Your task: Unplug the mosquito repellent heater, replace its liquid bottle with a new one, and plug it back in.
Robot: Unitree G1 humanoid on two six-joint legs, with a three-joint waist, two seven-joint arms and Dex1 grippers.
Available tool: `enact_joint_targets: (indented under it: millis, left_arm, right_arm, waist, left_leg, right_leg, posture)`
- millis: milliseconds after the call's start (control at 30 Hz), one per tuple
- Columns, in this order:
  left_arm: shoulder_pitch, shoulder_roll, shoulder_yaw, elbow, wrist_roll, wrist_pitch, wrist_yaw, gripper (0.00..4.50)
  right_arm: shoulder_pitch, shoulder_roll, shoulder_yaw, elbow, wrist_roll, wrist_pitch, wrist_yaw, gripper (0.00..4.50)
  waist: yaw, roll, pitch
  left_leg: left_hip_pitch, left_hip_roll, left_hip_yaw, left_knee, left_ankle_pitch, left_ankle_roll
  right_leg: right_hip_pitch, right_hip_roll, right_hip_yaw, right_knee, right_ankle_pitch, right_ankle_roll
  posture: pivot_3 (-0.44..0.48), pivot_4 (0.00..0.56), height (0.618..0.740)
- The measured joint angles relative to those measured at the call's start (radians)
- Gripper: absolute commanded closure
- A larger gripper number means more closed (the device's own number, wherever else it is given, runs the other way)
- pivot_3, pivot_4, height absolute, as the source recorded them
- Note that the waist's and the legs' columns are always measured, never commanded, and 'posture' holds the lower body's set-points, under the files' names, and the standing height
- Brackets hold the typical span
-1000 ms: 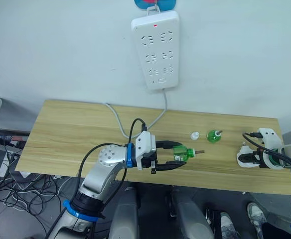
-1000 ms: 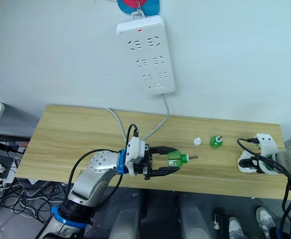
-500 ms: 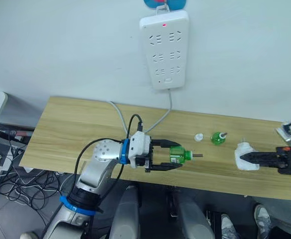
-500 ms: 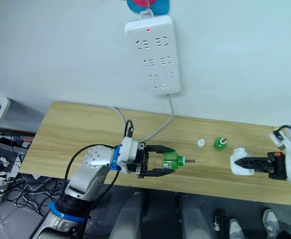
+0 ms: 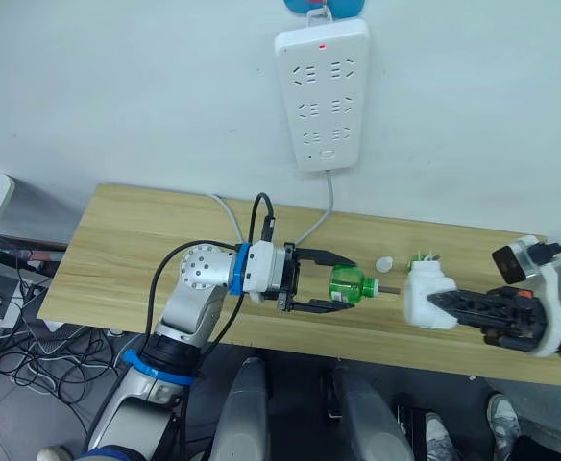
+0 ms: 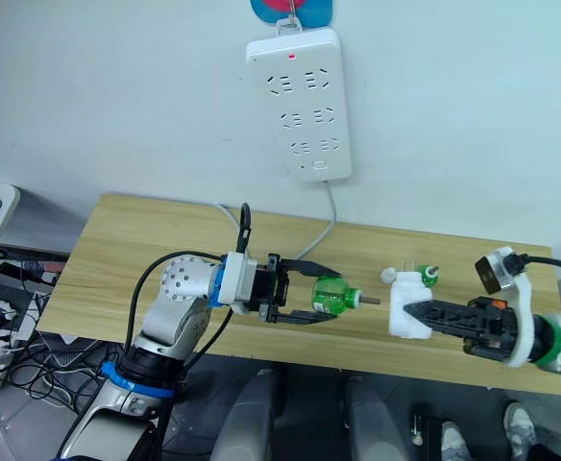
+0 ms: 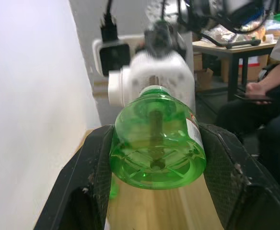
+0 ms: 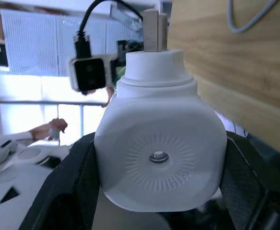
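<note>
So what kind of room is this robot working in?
Probably a lab or workshop: a bare wooden table against a white wall, a power strip hung above it, loose cables on the floor, and a person seated at another table.

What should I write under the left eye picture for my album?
Left end effector holds a green bottle toward the white heater held in the right end effector.

Over the surface (image 5: 117, 250), my left end effector (image 5: 333, 288) holds the new one (image 5: 350, 286) left of the mosquito repellent heater (image 5: 426, 297) in my right end effector (image 5: 434, 300); power strip (image 5: 323, 91) behind.
</note>
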Motion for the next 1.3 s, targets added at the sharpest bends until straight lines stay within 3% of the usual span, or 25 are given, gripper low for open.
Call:
enact_joint_targets:
  millis: [200, 600, 1300]
  left_arm:
    - [0.005, 0.005, 0.001, 0.006, 0.001, -0.003, -0.005, 2.18]
    - [-0.007, 0.004, -0.001, 0.038, 0.001, -0.021, -0.033, 2.18]
    - [-0.012, -0.027, -0.024, 0.053, 0.046, -0.038, -0.017, 2.18]
  right_arm:
    - [0.027, 0.049, -0.014, -0.05, 0.002, -0.05, -0.042, 1.53]
    - [0.014, 0.008, -0.032, 0.004, 0.003, 0.007, 0.039, 1.53]
    - [-0.02, 0.051, 0.005, -0.026, 0.003, -0.02, 0.013, 1.53]
  waist:
    - [-0.002, 0.0, 0.0]
    - [-0.002, 0.0, 0.0]
    - [-0.003, 0.0, 0.0]
  left_leg:
    - [0.0, 0.001, 0.0, 0.0, 0.0, 0.0]
    - [0.0, 0.001, 0.0, 0.0, 0.0, 0.0]
    - [0.0, 0.0, 0.0, 0.0, 0.0, 0.001]
  right_leg:
    - [0.0, 0.0, 0.0, 0.0, 0.0, -0.001]
    - [0.0, 0.0, 0.0, 0.001, 0.001, -0.001]
    - [0.0, 0.0, 0.0, 0.001, 0.001, -0.001]
  posture:
    - [0.04, 0.378, 0.74]
    - [0.042, 0.388, 0.74]
    - [0.04, 0.399, 0.74]
